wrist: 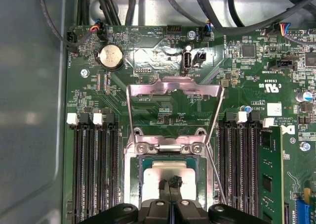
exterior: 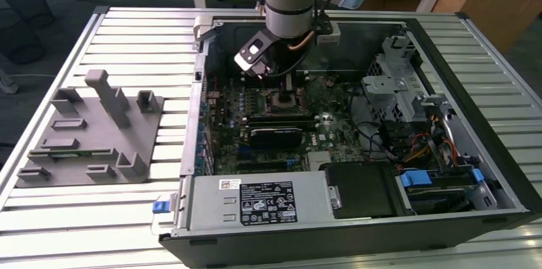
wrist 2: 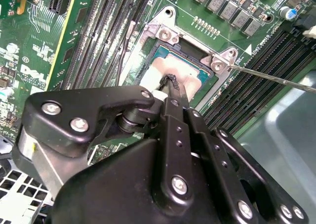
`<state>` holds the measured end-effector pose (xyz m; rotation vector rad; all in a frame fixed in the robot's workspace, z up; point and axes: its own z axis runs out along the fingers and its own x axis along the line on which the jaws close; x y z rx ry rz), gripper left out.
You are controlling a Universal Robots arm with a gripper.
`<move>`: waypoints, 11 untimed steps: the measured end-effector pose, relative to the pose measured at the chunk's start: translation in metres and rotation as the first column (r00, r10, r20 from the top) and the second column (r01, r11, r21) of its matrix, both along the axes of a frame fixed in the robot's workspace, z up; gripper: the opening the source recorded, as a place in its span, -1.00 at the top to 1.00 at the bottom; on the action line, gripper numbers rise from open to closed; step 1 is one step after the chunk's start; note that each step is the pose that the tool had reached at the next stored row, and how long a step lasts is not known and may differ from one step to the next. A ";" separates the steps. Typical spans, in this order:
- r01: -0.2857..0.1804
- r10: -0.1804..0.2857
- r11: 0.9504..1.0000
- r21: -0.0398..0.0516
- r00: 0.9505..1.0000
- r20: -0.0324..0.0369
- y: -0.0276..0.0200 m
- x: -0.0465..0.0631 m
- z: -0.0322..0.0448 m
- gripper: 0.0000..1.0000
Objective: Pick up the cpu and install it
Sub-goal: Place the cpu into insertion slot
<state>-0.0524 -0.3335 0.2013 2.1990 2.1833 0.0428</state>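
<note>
Exterior view: whole case [exterior: 339, 238]; first wrist view: gripper [wrist: 170, 182] pressed together over cpu [wrist: 153, 177].

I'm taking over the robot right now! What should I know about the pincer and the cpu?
Pincer: shut, tips together right over the middle of the cpu. I cannot tell whether they touch it.
Cpu: lying in the socket on the board, inside the case.
Done: the cpu is in the socket.
Left: the socket's cover stands open and its lever is unlatched, so the cpu is not clamped down.
</note>
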 end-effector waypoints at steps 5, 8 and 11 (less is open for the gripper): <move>0.000 0.000 1.000 0.000 1.000 0.000 -0.0001 0.000 -0.0009 0.79; 0.000 0.000 1.000 0.000 1.000 0.000 0.0000 0.000 -0.0025 0.79; 0.000 0.000 1.000 -0.001 1.000 -0.001 -0.0003 0.000 -0.0037 0.79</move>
